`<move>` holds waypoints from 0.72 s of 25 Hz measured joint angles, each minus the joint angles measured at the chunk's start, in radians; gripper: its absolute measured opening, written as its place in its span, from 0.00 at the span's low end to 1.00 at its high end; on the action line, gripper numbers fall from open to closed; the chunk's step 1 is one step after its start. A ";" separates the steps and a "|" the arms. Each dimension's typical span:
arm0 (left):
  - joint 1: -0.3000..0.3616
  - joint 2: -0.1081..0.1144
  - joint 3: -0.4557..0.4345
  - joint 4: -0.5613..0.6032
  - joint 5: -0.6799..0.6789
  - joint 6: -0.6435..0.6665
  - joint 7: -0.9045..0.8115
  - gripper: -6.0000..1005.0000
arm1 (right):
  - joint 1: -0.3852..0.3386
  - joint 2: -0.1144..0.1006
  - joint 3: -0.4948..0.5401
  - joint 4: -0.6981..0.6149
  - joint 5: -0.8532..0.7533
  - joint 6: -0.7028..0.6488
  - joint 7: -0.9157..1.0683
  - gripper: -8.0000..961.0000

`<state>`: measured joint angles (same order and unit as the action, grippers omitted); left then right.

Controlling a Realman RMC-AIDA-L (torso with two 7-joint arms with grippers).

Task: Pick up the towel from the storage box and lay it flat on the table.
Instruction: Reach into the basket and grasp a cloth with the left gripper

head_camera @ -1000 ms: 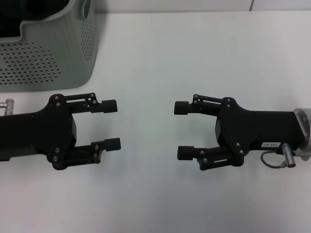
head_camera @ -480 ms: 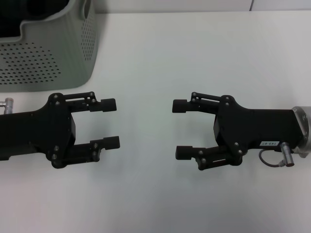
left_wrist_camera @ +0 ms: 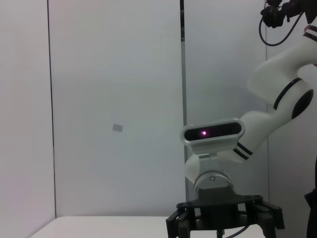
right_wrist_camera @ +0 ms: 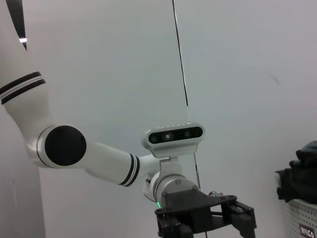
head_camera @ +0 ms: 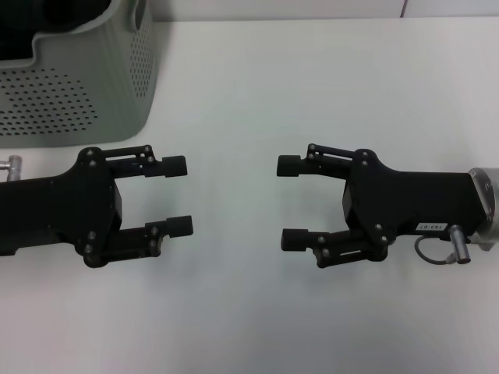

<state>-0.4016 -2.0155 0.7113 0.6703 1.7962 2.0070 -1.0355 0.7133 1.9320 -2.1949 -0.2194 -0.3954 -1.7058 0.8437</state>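
The storage box [head_camera: 86, 93], pale grey-green with rows of holes, stands at the table's far left corner. A dark bunched cloth, the towel [right_wrist_camera: 303, 171], bulges above the box rim [right_wrist_camera: 302, 223] in the right wrist view. In the head view only a dark mass [head_camera: 54, 15] shows inside the box. My left gripper [head_camera: 178, 195] hovers open over the white table [head_camera: 234, 78], in front of the box and holding nothing. My right gripper [head_camera: 289, 202] faces it from the right, open and holding nothing. A short gap separates the two.
A metal stub [head_camera: 12, 166] sticks out beside the left arm. A cable and connector [head_camera: 456, 249] hang at the right wrist. The table's far edge meets a wall [head_camera: 312, 8]. Each wrist view looks at the other arm's camera.
My right gripper has crept slightly left and away from me. The left gripper has barely moved. Both stayed open.
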 joint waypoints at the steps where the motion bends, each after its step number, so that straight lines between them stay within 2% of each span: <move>1: 0.000 0.000 -0.001 0.000 -0.002 -0.001 0.000 0.63 | 0.000 0.000 0.002 0.000 0.000 0.000 0.000 0.91; 5: 0.001 -0.007 -0.037 0.020 -0.038 -0.013 -0.036 0.62 | -0.003 0.003 0.025 0.005 -0.004 0.001 0.001 0.91; 8: 0.001 -0.041 -0.141 0.144 -0.114 -0.055 -0.198 0.62 | -0.007 0.004 0.034 0.007 -0.006 0.006 0.001 0.91; 10: 0.003 -0.065 -0.171 0.269 -0.157 -0.114 -0.315 0.62 | -0.007 0.004 0.035 0.008 -0.006 0.010 0.001 0.91; 13: 0.006 -0.083 -0.145 0.476 -0.171 -0.251 -0.469 0.62 | -0.009 0.005 0.035 0.009 -0.007 0.024 0.002 0.91; 18: 0.008 -0.081 -0.052 0.739 -0.058 -0.537 -0.680 0.62 | -0.035 0.010 0.035 0.010 -0.003 0.039 0.001 0.91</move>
<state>-0.3936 -2.0965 0.6595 1.4091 1.7381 1.4700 -1.7154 0.6788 1.9419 -2.1595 -0.2090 -0.3987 -1.6668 0.8452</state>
